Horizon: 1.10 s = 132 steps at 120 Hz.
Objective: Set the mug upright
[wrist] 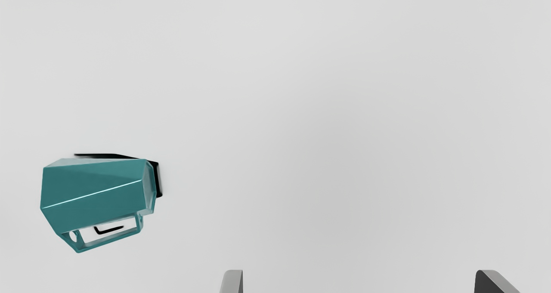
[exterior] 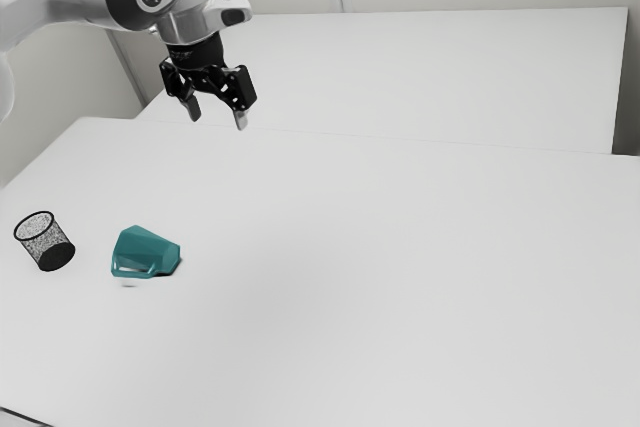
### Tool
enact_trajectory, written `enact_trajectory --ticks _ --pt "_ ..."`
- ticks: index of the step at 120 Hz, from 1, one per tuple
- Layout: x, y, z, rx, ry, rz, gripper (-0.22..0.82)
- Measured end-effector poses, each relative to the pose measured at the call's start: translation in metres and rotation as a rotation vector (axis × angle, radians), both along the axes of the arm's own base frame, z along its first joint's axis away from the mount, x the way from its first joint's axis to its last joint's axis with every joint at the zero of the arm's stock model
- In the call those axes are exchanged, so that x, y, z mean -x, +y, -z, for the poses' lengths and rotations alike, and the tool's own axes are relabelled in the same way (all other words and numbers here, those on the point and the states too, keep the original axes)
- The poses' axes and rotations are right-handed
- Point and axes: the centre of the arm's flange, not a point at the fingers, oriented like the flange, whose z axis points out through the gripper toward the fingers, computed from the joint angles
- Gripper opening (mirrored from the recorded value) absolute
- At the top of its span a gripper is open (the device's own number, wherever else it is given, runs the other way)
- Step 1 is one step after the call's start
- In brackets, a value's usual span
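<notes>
Mug (exterior: 148,250), teal, faceted, angular-handled, lies on its side on smooth white bench (exterior: 400,297). End effector (exterior: 218,121), black, two-fingered: raised above mug's level, toward exterior view's right of it, pointing down, fingers spread, empty.

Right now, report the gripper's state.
Gripper: open, holding nothing, raised above the table, away from the teal mug.

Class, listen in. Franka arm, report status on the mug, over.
Black two-finger gripper open, raised above white table. Teal faceted mug on its side, ungrasped. Black mesh cup nearby, not touching mug.
</notes>
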Motion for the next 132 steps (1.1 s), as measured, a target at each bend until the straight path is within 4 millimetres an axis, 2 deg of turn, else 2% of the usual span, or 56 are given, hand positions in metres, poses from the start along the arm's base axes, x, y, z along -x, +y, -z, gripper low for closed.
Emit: enact_trajectory --ticks 39,56,96,132 --pt "0.007 0.005 -0.005 -0.003 -0.003 -0.008 0.59" --pt "0.013 0.015 -0.007 -0.004 -0.003 -0.025 0.59" --pt "0.016 0.083 0.001 0.011 0.020 -0.135 0.59" --pt "0.022 0.146 0.004 0.093 0.027 -0.220 0.59"
